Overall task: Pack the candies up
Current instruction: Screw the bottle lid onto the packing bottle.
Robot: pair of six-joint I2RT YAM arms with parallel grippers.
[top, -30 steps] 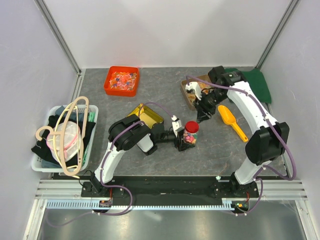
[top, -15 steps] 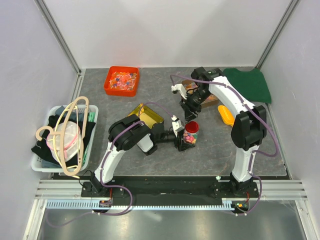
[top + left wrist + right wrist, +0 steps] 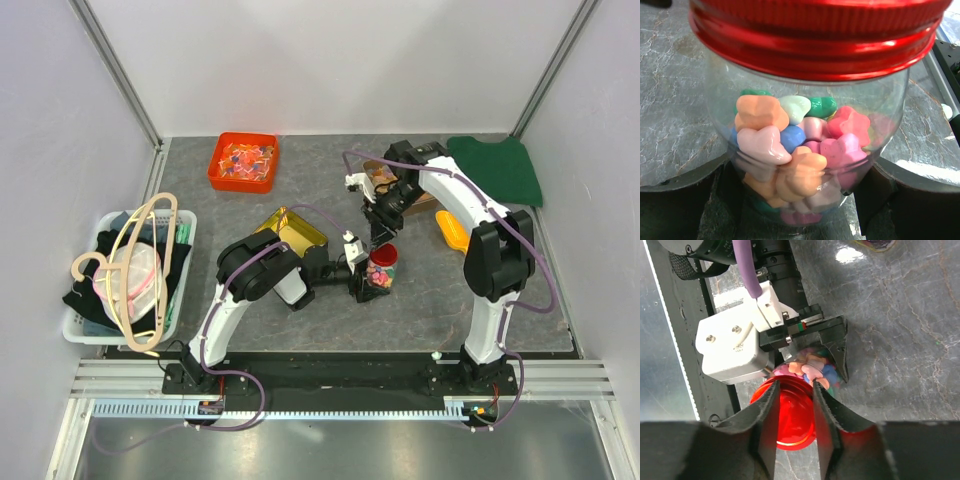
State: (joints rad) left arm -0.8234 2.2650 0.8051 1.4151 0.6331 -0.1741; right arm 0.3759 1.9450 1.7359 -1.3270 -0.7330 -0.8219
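A clear jar [image 3: 805, 150] with a red screw lid [image 3: 815, 35] stands on the grey table, and the candies [image 3: 790, 145] fill its lower part in pink, orange, blue, green and white chunks. My left gripper [image 3: 802, 200] is shut on the jar, one dark finger on each side of the glass. In the top view the jar [image 3: 381, 270] sits at the table's middle. My right gripper [image 3: 795, 390] hovers just above the lid [image 3: 790, 422], open by a narrow gap slimmer than the lid. Seen from above, the right gripper [image 3: 383, 236] points down over the jar.
An orange-red tray [image 3: 243, 162] of wrapped sweets is at the back left. A gold box [image 3: 291, 230] lies left of the jar. A brown tray [image 3: 380, 180], a yellow scoop [image 3: 452, 230] and a green cloth [image 3: 500, 165] lie right. A white basket [image 3: 130, 265] holds hangers.
My right arm swung left from beside the scoop to above the jar's lid, and its jaws narrowed. The left arm and jar stayed put.
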